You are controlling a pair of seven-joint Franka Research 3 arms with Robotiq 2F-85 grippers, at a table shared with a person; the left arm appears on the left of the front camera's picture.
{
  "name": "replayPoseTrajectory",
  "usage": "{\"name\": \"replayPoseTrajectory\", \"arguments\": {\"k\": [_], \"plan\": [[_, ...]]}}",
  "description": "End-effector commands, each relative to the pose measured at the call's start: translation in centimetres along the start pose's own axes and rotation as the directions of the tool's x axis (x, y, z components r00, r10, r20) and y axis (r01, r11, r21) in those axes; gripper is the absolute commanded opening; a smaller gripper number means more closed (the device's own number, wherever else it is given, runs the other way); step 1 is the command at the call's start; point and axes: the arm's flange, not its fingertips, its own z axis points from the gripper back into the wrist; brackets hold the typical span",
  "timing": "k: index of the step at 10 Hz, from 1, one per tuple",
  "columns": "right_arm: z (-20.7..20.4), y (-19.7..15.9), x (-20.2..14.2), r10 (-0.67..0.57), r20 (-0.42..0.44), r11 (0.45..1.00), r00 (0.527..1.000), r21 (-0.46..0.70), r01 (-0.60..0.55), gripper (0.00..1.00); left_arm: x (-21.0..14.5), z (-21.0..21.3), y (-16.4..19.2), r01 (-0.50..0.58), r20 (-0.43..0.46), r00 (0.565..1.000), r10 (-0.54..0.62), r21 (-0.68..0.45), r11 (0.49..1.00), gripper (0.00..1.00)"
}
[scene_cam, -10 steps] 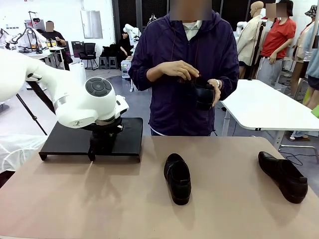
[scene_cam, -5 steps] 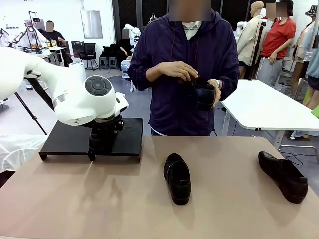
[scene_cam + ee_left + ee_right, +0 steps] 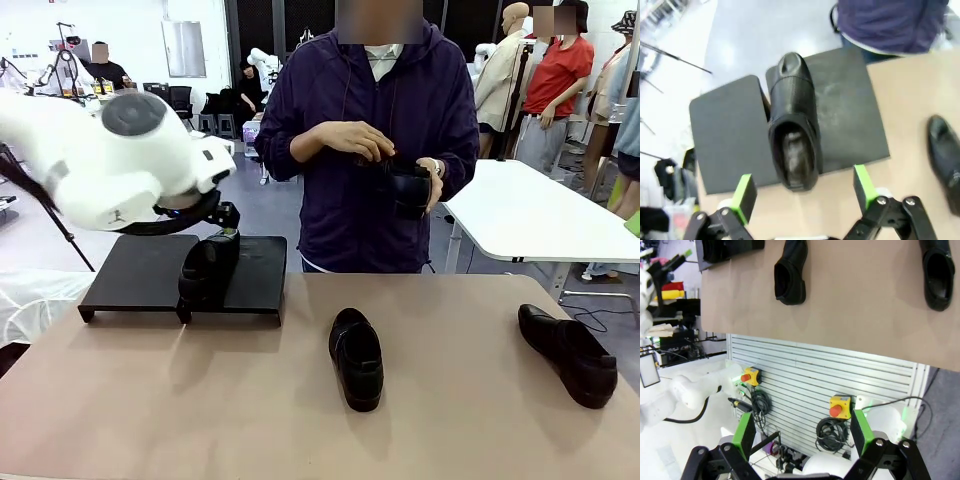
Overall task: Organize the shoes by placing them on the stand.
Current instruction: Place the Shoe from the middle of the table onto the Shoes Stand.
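One shoe [image 3: 208, 268] sits on the stand [image 3: 130, 272], middle shoe [image 3: 356, 357] and right shoe [image 3: 567, 353] on tabletop [image 3: 200, 400].

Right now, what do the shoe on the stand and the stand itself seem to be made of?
The shoe on the stand looks like smooth black leather with a soft sheen: light glints on its toe. The stand seems matte black painted wood or plastic, I cannot tell which: dull, faintly scuffed.

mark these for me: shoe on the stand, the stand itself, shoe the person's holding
shoe on the stand [image 3: 792, 117]: left wrist view, on its upper just ahead of the opening.
stand [image 3: 135, 275]: front view, bare top left of that shoe.
shoe in the person's hands [image 3: 408, 190]: front view, on its glossy side.
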Motion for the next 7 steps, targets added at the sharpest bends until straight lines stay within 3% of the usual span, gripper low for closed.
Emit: {"name": "replayPoseTrajectory", "arguments": {"k": [1,3,4,5,7], "plan": [[0.3,0.0,0.0,0.024,0.000,1.000,1.000,0.016,-0.024,1.00,0.7,8.6,6.6,0.116,-0.227,0.965,-0.128,-0.068,0.991,1.00],[0.3,0.0,0.0,0.024,0.000,1.000,1.000,0.016,-0.024,1.00,0.2,13.7,11.4,0.073,-0.390,0.907,-0.162,-0.234,0.969,1.00],[0.3,0.0,0.0,0.024,0.000,1.000,1.000,0.016,-0.024,1.00,-0.8,16.1,13.4,0.085,-0.424,0.877,-0.225,-0.324,0.942,1.00],[0.3,0.0,0.0,0.024,0.000,1.000,1.000,0.016,-0.024,1.00,-2.2,18.5,15.7,0.019,-0.426,0.888,-0.176,-0.349,0.937,1.00],[0.3,0.0,0.0,0.024,0.000,1.000,1.000,0.016,-0.024,1.00,-6.7,21.7,17.7,-0.132,-0.349,0.937,0.006,-0.341,0.931,1.00]]}}
